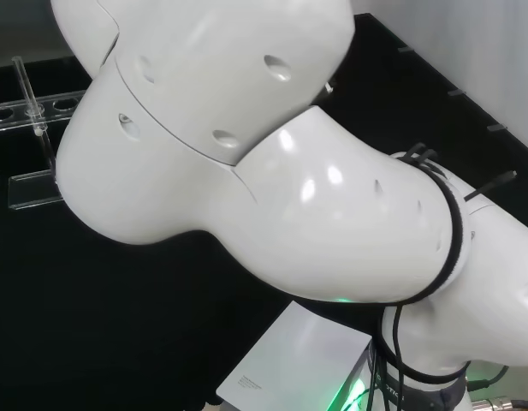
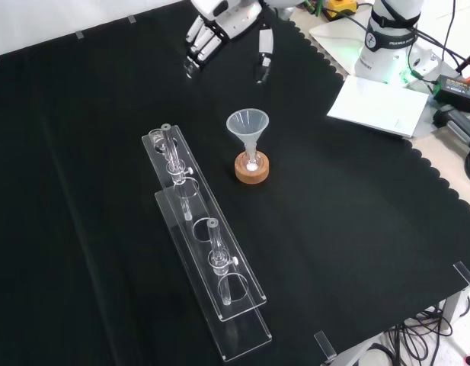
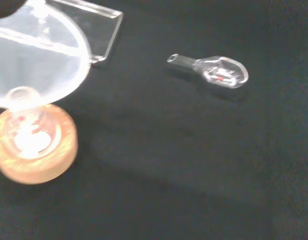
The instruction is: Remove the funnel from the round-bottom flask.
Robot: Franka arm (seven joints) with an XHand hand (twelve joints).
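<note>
Filling the right of the head view, the arm's [image 1: 246, 154] big white links stand over the black cloth [image 1: 101, 325], with the end of a clear rack [image 1: 32, 184] at the view's left edge behind them. A white box [image 1: 298, 364] with a green glow at its side sits by the arm's base.

From the front view, the black cloth [image 2: 356, 229] covers the bench. On it, left of centre, two long clear racks [image 2: 204, 244] lie one against the other and run slantwise from upper left to lower right; upright glass tubes [image 2: 214, 248] stand in them. At the top of this view the hand [image 2: 223, 27] hangs above the cloth with its fingers [image 2: 196, 49] relaxed and spread and its thumb [image 2: 263, 57] set apart, holding nothing. It is well apart from the funnel.

Just right of the racks' upper end stands a cork ring [image 2: 252, 168], and on it a small round-bottom flask [image 2: 252, 162] of clear glass. The funnel [image 2: 248, 126], clear and cone-shaped, sits upright with its stem in the flask's neck.

Close up in the wrist view, the funnel [image 3: 36, 65] is in the flask [image 3: 29, 132] on the cork ring [image 3: 54, 160], with a corner of a clear rack [image 3: 101, 30] behind them. Well apart from these, a small clear piece [image 3: 213, 72] lies on its side on the cloth [image 3: 193, 175]; what it is I cannot tell.
</note>
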